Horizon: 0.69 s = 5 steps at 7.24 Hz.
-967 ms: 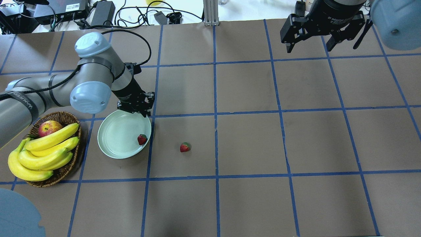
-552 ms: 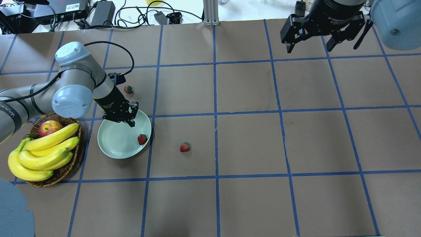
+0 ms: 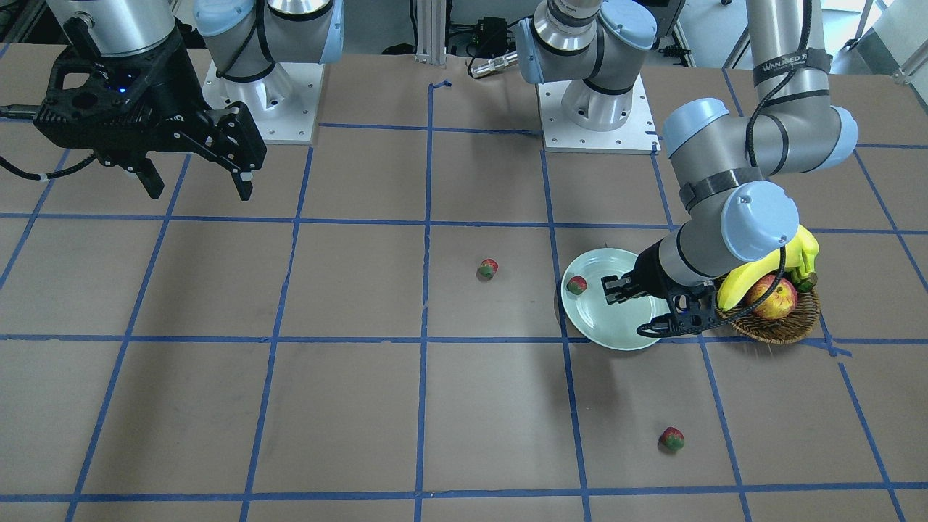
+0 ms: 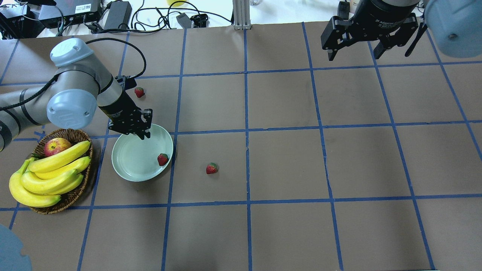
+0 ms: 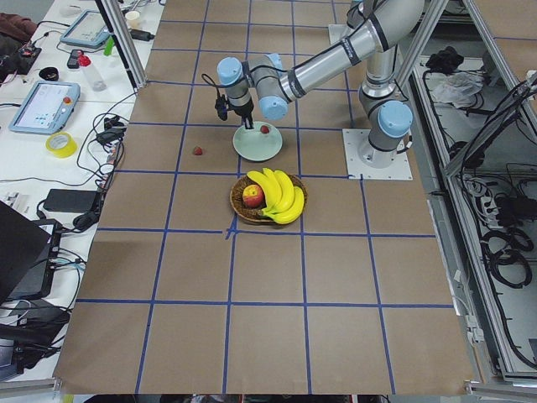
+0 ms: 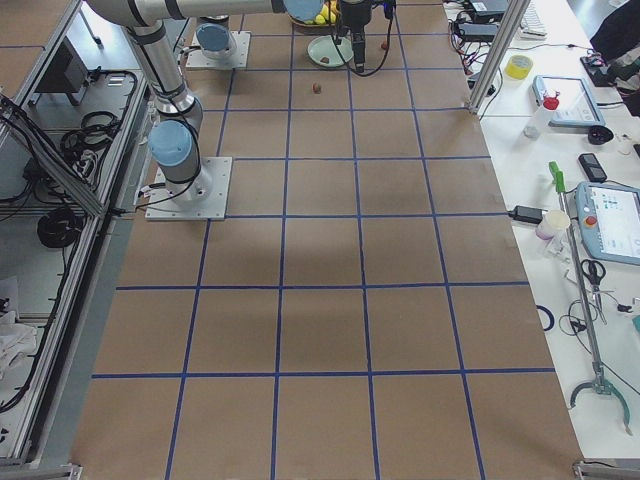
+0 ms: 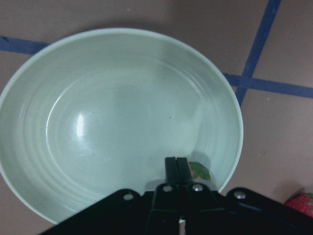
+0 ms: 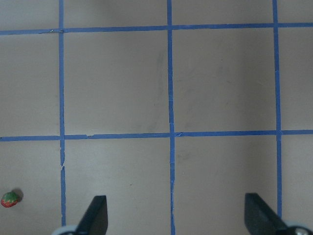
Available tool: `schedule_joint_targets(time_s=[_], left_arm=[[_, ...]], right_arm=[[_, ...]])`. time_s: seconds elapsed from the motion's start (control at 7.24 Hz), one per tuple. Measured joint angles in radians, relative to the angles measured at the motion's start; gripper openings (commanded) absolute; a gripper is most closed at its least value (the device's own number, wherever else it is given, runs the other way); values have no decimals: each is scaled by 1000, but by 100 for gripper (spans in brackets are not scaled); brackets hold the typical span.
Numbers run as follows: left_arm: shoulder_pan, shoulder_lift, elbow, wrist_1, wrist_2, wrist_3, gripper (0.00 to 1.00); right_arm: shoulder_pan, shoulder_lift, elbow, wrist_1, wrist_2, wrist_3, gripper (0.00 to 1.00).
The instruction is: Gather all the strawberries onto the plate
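over the plate far rim, your left gripper has slid leftward, fingers pressed together, empty. plated strawberry unchanged; near strawberry unmoved; far strawberry has rolled further off: two remain off the plate. wrist view confirms the fingers meet; overhead doesn't. right gripper spread, idle.

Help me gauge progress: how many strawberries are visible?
3. One strawberry lies inside the plate at its rim; a second on the table right of the plate; a third beyond it, near the left arm. None looks hidden.
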Motion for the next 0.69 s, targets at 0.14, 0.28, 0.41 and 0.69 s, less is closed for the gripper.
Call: schedule_joint_targets(time_s=[0.14,0.28,0.41,0.69], left_arm=[[1,-3,41,-12,22,6,100],[1,-14,78,9,52,24,100],[3,-32,110,67,67,71,100],[10,-82,136,237,76,225,100]], right_arm=[[0,0,0,0,0,0,100],[-1,0,0,0,0,0,100],[-1,0,0,0,0,0,100],[-1,0,-1,0,0,1,100]])
